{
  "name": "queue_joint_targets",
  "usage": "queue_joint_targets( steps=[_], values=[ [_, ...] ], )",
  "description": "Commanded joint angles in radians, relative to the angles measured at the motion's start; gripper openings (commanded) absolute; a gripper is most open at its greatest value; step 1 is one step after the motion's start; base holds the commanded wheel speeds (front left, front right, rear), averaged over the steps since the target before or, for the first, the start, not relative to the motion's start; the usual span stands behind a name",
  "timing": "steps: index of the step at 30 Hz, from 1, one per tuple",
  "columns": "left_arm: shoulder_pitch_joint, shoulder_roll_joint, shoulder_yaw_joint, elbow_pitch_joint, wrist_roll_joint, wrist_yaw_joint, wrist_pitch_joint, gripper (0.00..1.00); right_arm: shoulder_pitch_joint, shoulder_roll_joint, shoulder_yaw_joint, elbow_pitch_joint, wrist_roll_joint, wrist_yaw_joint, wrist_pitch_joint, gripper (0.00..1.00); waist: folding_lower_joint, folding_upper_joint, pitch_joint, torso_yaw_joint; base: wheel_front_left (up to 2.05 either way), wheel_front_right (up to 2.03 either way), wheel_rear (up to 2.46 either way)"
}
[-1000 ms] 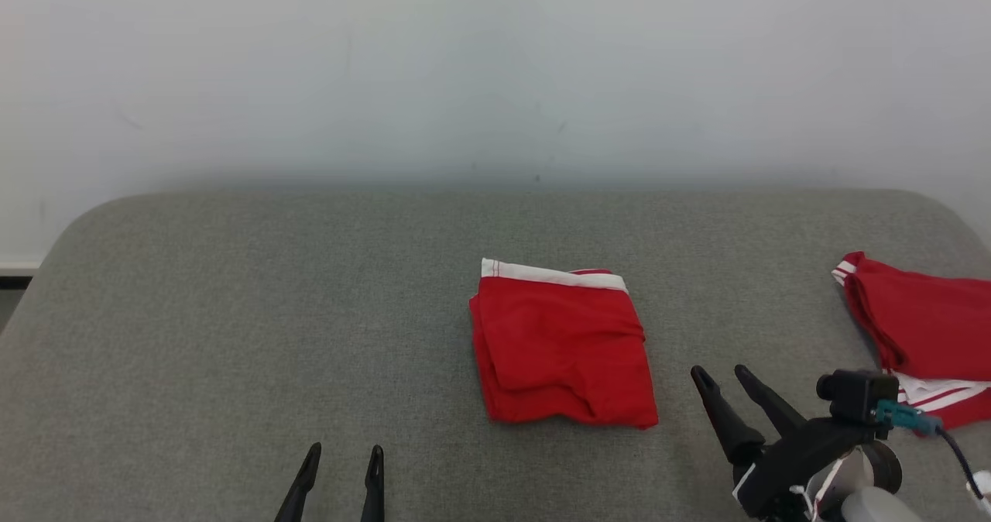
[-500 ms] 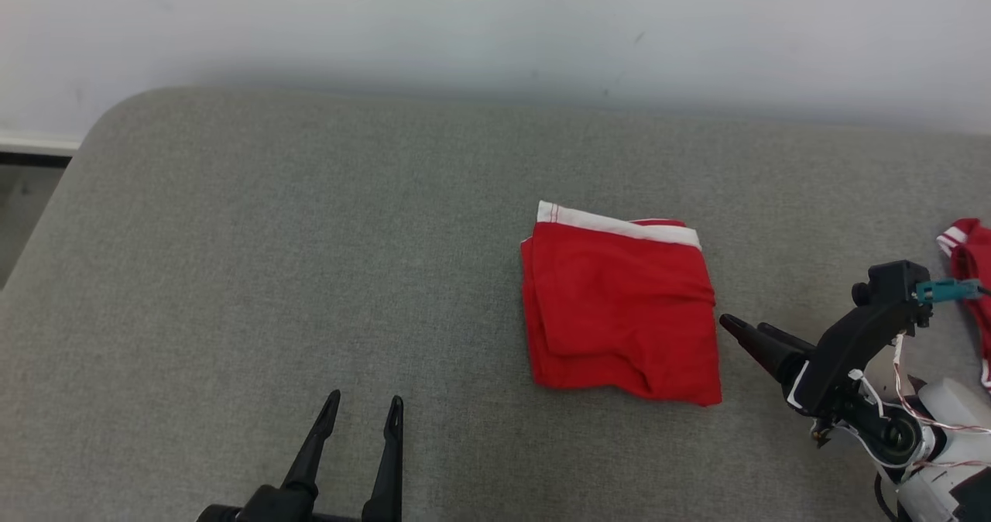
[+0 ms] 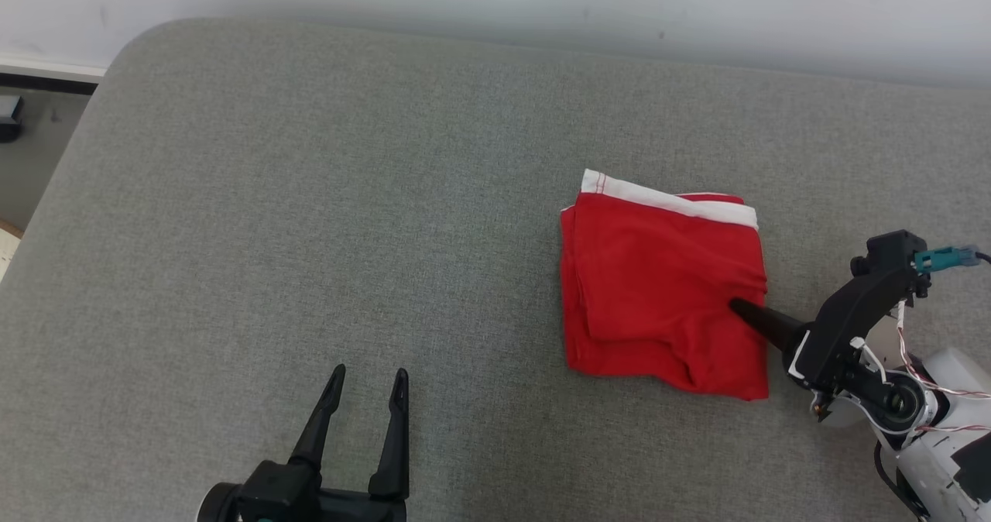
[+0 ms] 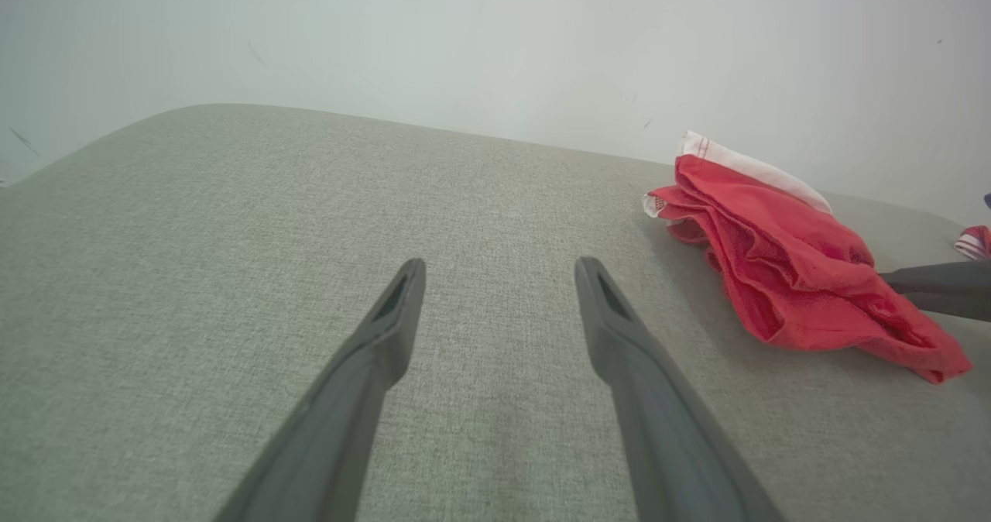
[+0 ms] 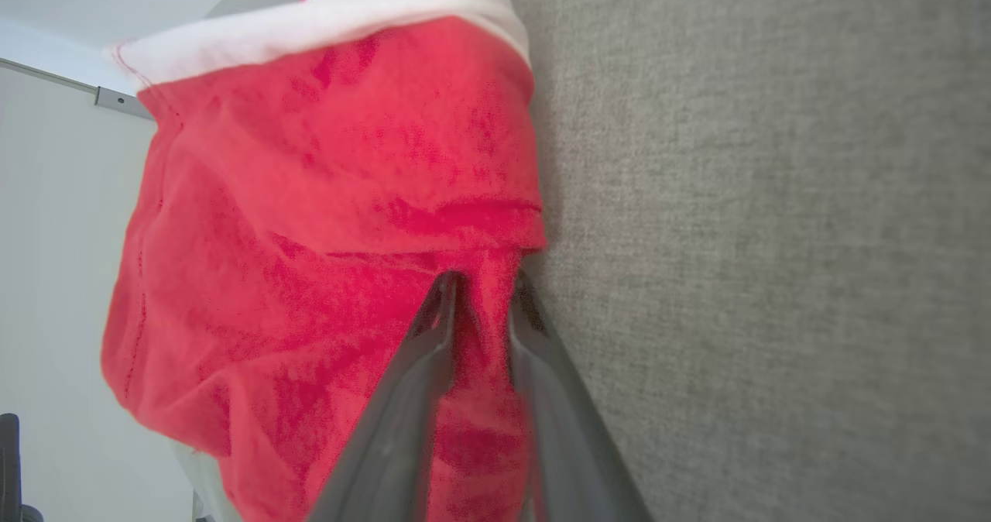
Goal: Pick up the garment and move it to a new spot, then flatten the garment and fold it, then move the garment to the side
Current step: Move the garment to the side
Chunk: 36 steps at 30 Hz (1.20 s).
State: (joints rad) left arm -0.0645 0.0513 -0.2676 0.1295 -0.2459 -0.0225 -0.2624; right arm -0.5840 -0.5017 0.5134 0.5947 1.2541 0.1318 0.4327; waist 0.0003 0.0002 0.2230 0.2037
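Folded garment (image 3: 658, 290) edge — between right gripper (image 5: 481, 290) fingers (image 5: 418, 367)

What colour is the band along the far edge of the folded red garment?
White; the band on the garment shows best in the head view.

A folded red garment (image 3: 658, 290) is laid on the grey surface (image 3: 310, 197) toward 3 o'clock, its 3 o'clock edge touched by the right claw (image 3: 737, 307); the left claw (image 3: 369, 372) is held parted at 7 o'clock.
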Motion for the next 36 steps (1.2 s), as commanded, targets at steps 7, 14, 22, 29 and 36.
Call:
queue_joint_targets(
  steps=[7,14,22,29,36],
  values=[
    [-0.011,-0.001,-0.002,0.006,-0.023,0.022,-0.003,1.0,0.011,-0.024,0.029,-0.007,0.013,-0.002,0.001,0.0,-0.0003,-0.0002,-0.023,-0.013,0.0,0.0,0.0],
    [0.008,-0.001,0.006,-0.01,-0.062,0.012,-0.003,1.0,-0.003,-0.078,0.072,-0.08,-0.013,-0.002,-0.001,0.0,-0.0003,-0.0002,-0.031,-0.07,0.0,0.0,0.0],
    [-0.003,-0.001,0.025,-0.021,-0.051,-0.001,-0.003,1.0,-0.03,-0.162,0.133,-0.173,-0.077,-0.002,-0.023,0.0,-0.0003,-0.0002,-0.021,-0.205,0.0,0.0,0.0],
    [-0.022,0.001,0.033,-0.033,-0.018,-0.014,-0.003,1.0,-0.063,-0.252,0.19,-0.224,-0.171,-0.002,-0.045,0.0,-0.0003,-0.0002,0.015,-0.325,0.0,0.0,0.0],
    [-0.052,0.024,0.033,-0.045,0.003,-0.028,-0.003,1.0,-0.146,-0.326,0.235,-0.245,-0.272,-0.002,-0.085,0.0,-0.0003,-0.0002,0.077,-0.42,0.0,0.0,0.0]
  ],
)
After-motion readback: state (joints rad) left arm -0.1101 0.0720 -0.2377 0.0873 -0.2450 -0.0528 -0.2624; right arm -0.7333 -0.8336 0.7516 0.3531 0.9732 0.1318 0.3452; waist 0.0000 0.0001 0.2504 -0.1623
